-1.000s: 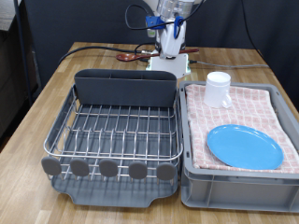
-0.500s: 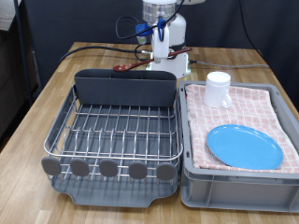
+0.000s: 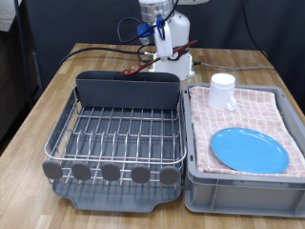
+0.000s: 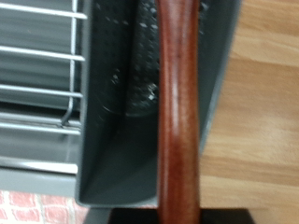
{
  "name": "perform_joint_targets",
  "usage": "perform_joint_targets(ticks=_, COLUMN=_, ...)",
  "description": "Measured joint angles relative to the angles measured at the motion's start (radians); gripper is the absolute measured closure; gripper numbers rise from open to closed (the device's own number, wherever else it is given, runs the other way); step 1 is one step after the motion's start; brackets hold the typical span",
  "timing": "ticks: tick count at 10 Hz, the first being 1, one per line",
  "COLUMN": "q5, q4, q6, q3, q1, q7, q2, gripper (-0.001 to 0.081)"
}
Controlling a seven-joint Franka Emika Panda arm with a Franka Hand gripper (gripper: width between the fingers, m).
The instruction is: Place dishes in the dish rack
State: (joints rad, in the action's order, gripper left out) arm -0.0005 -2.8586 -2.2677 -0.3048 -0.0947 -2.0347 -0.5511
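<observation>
Reddish-brown smooth wooden spoon [image 4: 177,112], gripped in the closed pincer [image 3: 155,21], hangs over the grey perforated utensil compartment [image 4: 131,103].

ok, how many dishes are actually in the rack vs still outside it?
0 in the dish rack. 3 outside: blue plate and white mug in the cloth-lined bin; wooden spoon at the gripper, over the utensil compartment.

1. Pincer [image 3: 152,21]: well inside the exterior view; fingers closed on the spoon's handle.
2. Wooden spoon [image 4: 177,112]: blurred in the wrist view, both ends cut off by the picture's edges.
3. Spoon in the exterior view: visible above the utensil compartment [image 3: 129,91].
4. Grey bin [image 3: 243,186]: lower corner cut off.
</observation>
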Motion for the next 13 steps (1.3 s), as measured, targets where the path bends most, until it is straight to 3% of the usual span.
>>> perform_joint_targets(ticks=4, q5=0.085, q4=0.004, q6=0.035, q3=-0.097, q1=-0.018, q7=0.151, q2=-0.011, gripper=0.0715)
perform_joint_targets(ticks=7, q5=0.106, q4=0.033, q6=0.108, q3=-0.151, q1=-0.027, q7=0.206, q2=0.011, gripper=0.0715)
perform_joint_targets(ticks=13, q5=0.133, q4=0.09, q6=0.14, q3=-0.217, q1=-0.056, q7=0.31, q2=0.114, gripper=0.0715)
